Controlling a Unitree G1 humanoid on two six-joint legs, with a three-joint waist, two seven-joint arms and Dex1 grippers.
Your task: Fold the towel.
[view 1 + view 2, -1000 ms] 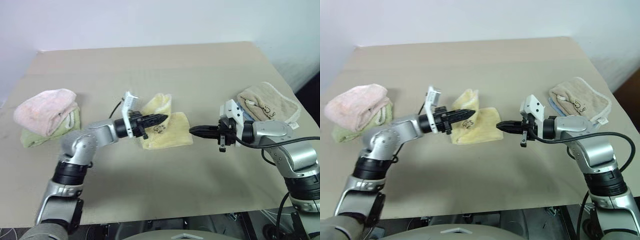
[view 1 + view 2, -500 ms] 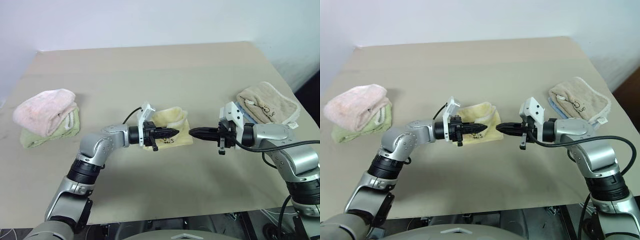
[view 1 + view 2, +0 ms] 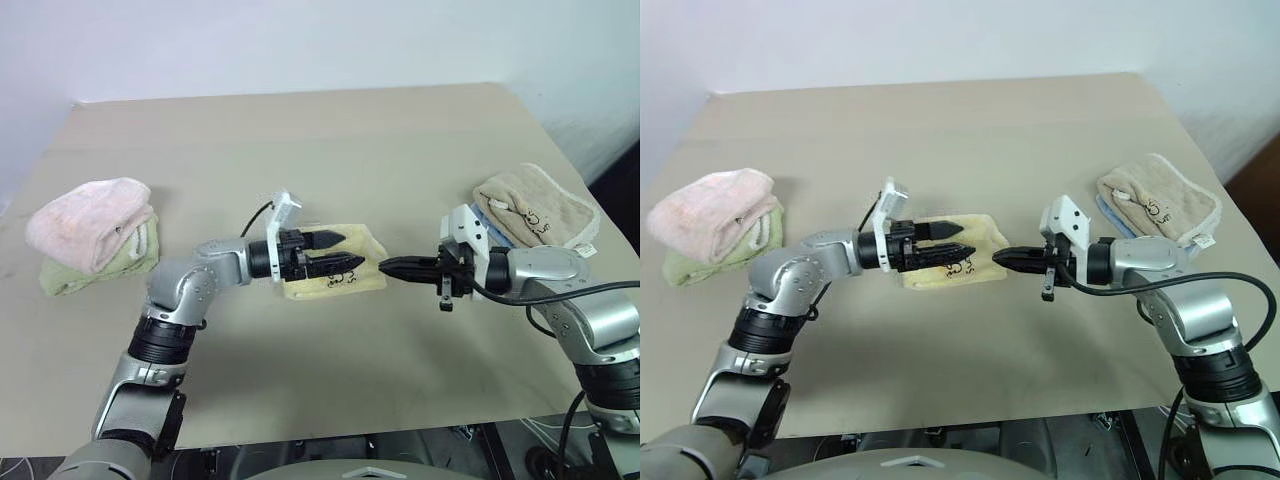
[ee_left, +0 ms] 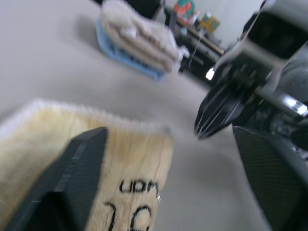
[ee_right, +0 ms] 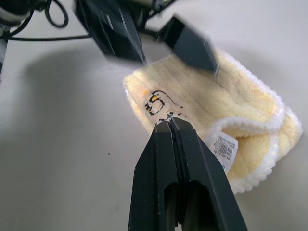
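Left claw over marked towel

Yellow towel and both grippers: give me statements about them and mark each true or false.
1. The left gripper is open over the yellow towel. True.
2. The right gripper is open. False: its fingers are shut together.
3. The right gripper grips the yellow towel. False: it holds nothing, its tips just beside the towel's edge.
4. The yellow towel lies folded on the table. True.
5. The pink towel sits on the beige towel. False: they lie at opposite sides of the table.
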